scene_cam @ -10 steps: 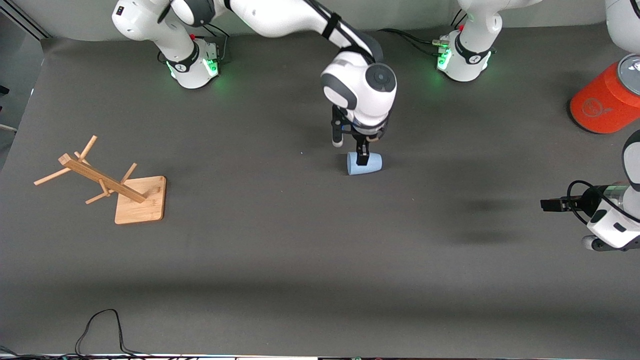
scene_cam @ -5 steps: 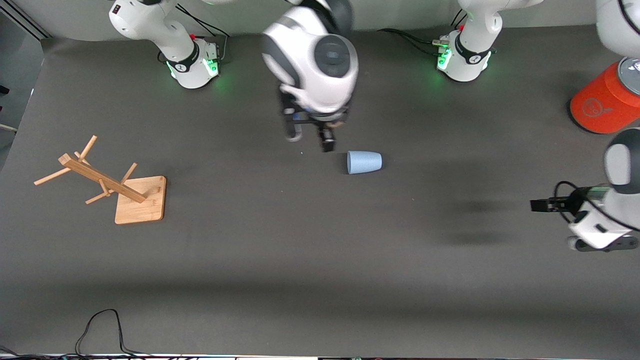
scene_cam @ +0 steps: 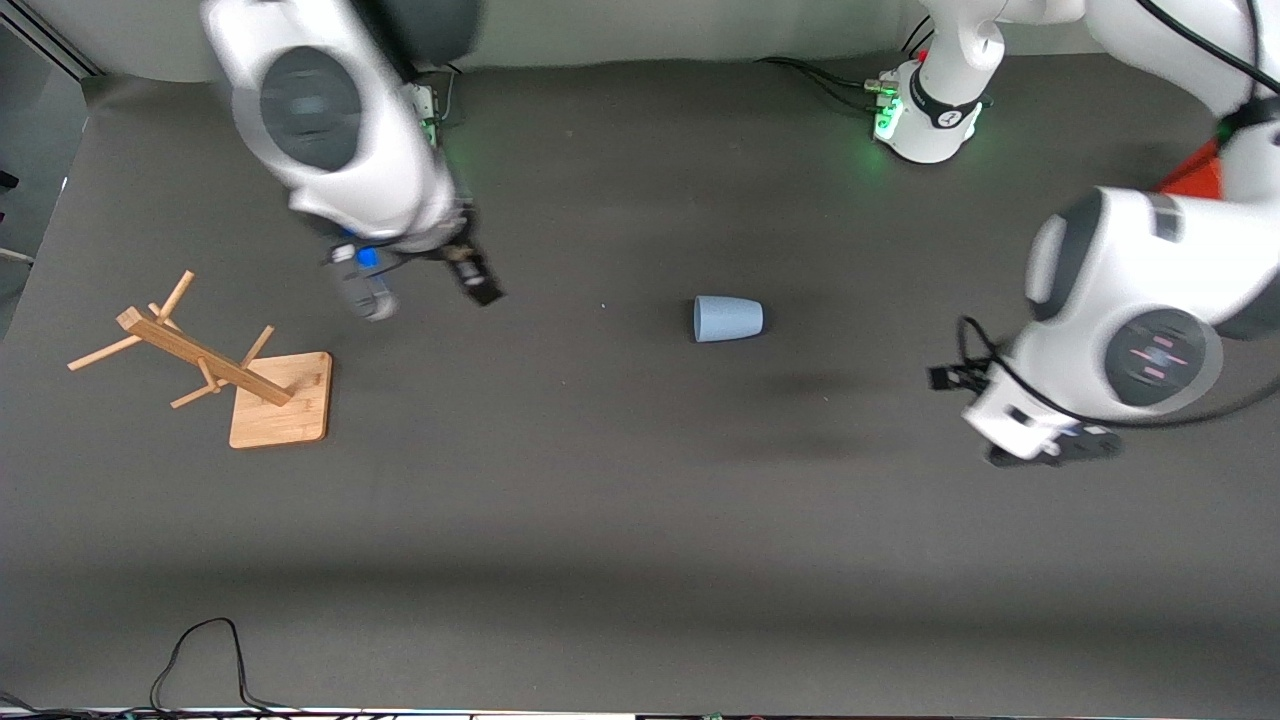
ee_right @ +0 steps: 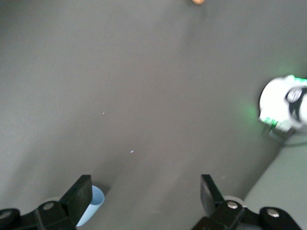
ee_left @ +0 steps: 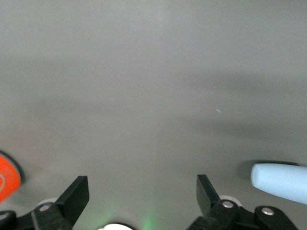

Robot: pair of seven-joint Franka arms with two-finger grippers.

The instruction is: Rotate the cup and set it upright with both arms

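Observation:
The pale blue cup [scene_cam: 728,319] lies on its side in the middle of the dark mat, its rim toward the right arm's end of the table. It shows at the edge of the left wrist view [ee_left: 280,181] and of the right wrist view [ee_right: 93,203]. My right gripper [scene_cam: 425,288] is open and empty, up over the bare mat between the wooden rack and the cup; its jaws stand wide apart [ee_right: 145,187]. My left gripper [scene_cam: 950,380] is open and empty [ee_left: 141,187], over the mat toward the left arm's end from the cup. Neither gripper touches the cup.
A wooden peg rack [scene_cam: 215,370] on a square base stands toward the right arm's end. An orange cylinder [scene_cam: 1195,178] is mostly hidden by the left arm and shows in the left wrist view [ee_left: 7,182]. A black cable [scene_cam: 200,655] lies at the edge nearest the camera.
My right gripper has left the cup, risen and swung away toward the right arm's end. My left arm has moved in toward the cup. The cup has not moved.

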